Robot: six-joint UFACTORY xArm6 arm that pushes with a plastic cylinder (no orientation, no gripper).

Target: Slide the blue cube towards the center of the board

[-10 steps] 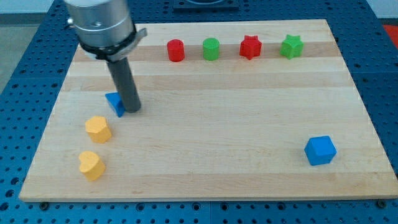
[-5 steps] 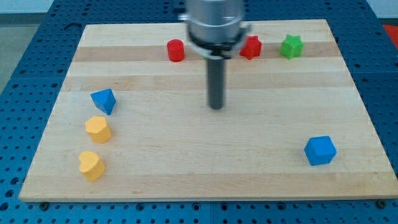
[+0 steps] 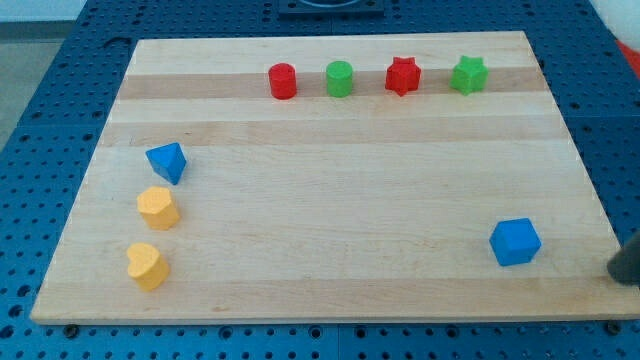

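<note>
- While the blue cube (image 3: 515, 241) sits in the lower right of the frame, near the board's right edge and well apart from the middle, nothing touches it
- At the right edge of the frame, my tip (image 3: 622, 272) shows as a dark blurred end, over the right edge of the wooden board (image 3: 330, 200), to the right of the blue cube and slightly below it, near but apart
- As a plain rod it has nothing to spread or pinch; it presses on no block
- Along the upper strip of the board stand four blocks in a row, from the frame's left to right: a red cylinder (image 3: 283, 81), a green cylinder (image 3: 340, 78), a red star-shaped block (image 3: 402, 76) and a green star-shaped block (image 3: 468, 75), each apart from its neighbour
- At the left side of the frame a blue triangular block (image 3: 167, 161) lies above a yellow block (image 3: 158, 207) of roughly hexagonal shape, the two near but not touching
- Below these, in the lower left, rests a yellow heart-shaped block (image 3: 147, 265), apart from the yellow block above it
</note>
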